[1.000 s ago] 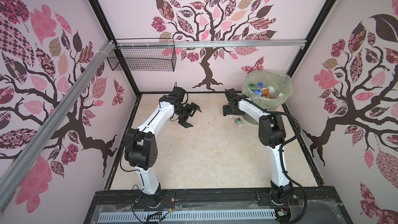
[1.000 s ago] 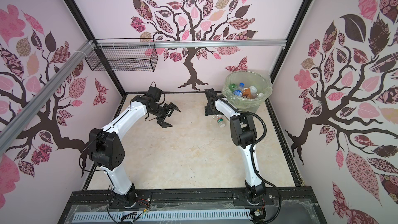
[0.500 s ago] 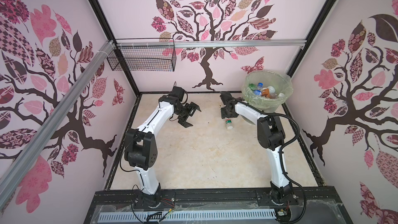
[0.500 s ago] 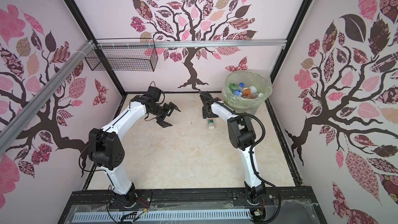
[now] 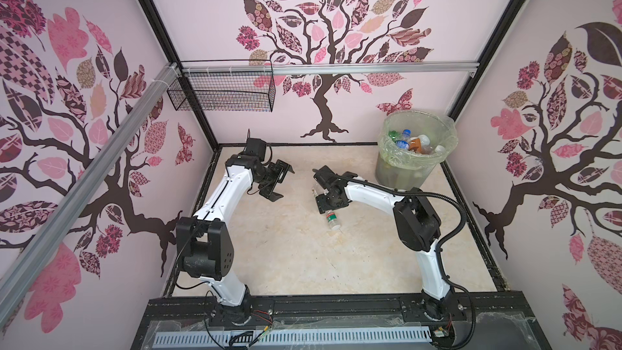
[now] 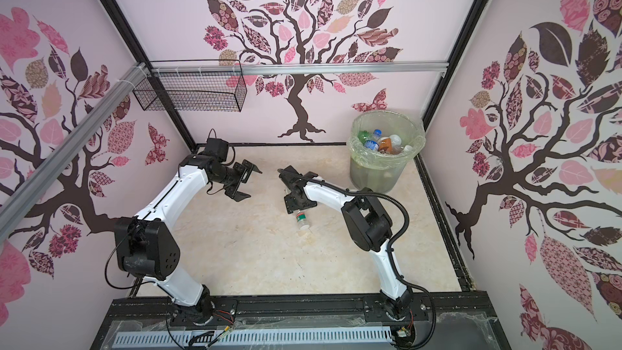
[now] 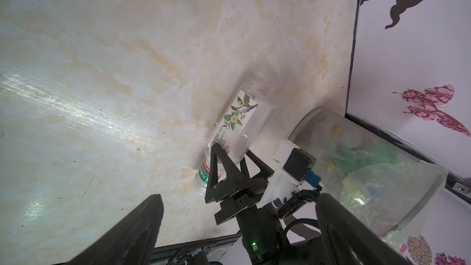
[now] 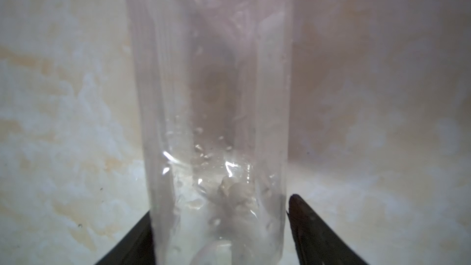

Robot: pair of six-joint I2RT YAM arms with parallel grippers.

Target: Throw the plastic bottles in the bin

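Observation:
A clear bottle [image 7: 242,123] with a white flower label sits tilted between the fingers of my right gripper [image 7: 234,159], in the middle of the floor. In the right wrist view the clear bottle [image 8: 216,98] fills the gap, and both fingers press its sides at my right gripper [image 8: 219,212]. The bottle's end with a green and red label sticks out just in front of that gripper [image 5: 318,196]. The bin [image 5: 400,176] stands at the back right corner with several bottles [image 5: 409,141] inside. My left gripper [image 5: 281,183] hovers open and empty at the back left.
A black wire basket [image 5: 222,95] hangs from the aluminium rail on the back wall, above the left arm. Patterned walls close in the marbled floor [image 5: 286,257] on three sides. A black frame bar runs along its front edge.
My right gripper has swung left, away from the bin, towards the middle of the floor. The clear bottle has shifted left and forward with it. The left arm has moved a little to the left.

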